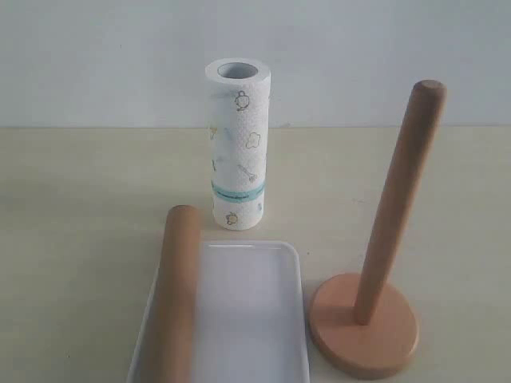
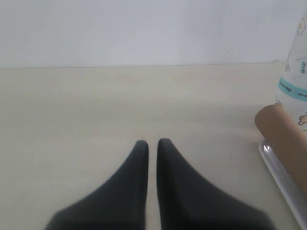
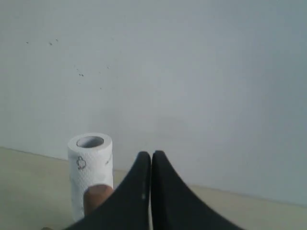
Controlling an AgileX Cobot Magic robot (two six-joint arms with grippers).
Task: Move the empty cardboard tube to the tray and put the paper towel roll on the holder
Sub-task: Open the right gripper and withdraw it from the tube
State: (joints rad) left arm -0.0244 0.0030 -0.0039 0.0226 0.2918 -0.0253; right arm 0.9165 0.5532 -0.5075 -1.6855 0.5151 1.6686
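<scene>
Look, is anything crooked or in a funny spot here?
A little. The tube lies along the left side of the tray, its far end poking past the rim rather than lying fully inside. The post of the holder looks tilted, perhaps just the camera angle. The roll stands straight.

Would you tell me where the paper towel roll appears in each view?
Exterior view: paper towel roll upright, upper centre, behind the tray.
Left wrist view: roll cut off at picture's right edge.
Right wrist view: roll in picture's lower left.
Shared landmark: cardboard tube, in exterior and left wrist.
</scene>
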